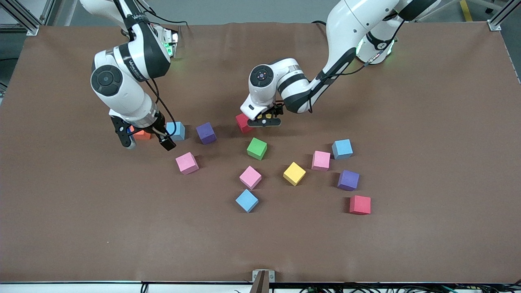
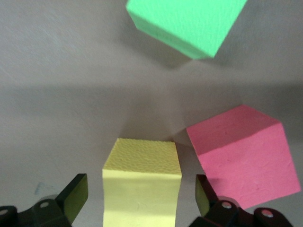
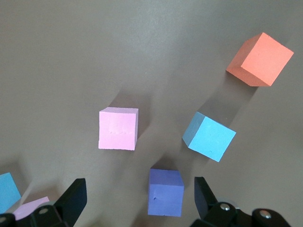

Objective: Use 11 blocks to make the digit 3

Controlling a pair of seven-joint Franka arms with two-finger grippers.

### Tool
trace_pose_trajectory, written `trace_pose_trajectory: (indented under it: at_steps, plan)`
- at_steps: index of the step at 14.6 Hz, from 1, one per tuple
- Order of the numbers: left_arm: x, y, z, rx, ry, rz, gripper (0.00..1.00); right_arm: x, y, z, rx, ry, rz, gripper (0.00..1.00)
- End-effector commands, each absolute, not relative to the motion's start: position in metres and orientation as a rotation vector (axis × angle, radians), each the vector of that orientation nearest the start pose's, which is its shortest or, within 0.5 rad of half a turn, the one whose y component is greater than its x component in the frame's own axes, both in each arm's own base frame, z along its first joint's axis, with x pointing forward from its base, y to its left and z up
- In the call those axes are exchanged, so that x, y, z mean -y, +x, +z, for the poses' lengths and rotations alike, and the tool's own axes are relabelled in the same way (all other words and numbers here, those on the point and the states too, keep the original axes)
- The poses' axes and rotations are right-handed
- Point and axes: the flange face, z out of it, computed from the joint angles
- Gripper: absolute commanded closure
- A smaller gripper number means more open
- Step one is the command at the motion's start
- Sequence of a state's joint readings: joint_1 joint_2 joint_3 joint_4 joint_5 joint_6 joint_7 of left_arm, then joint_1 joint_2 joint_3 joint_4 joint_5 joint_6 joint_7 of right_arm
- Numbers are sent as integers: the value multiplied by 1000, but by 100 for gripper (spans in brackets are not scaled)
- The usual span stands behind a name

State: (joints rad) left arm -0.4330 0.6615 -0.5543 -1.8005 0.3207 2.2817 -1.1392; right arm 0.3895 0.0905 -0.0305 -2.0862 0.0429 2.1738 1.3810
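the left gripper has its fingers apart, a small matte yellow cube between them, untouched, just beside a red cube. the right gripper hangs spread over a purple cube.

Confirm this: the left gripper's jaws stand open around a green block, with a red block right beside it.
Not quite. The left gripper has its jaws open around a yellow block, not a green one; the left wrist view shows it. The red block does sit right beside it.
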Motion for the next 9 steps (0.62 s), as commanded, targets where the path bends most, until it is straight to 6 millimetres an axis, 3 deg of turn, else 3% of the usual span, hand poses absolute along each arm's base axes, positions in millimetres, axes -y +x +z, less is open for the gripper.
trace_pose_trajectory:
  at_steps: [1,6,9]
  plan:
    - [505,401,260,47,-3096,85,0,-202,520,385,-1583,-2669,28,0]
    - [449,488,302,31,-3139,23,0,-261,505,356,-1643,-2638,37,0]
    - [418,523,296,131,-3145,37,0,-313,491,318,-1697,-2598,24,0]
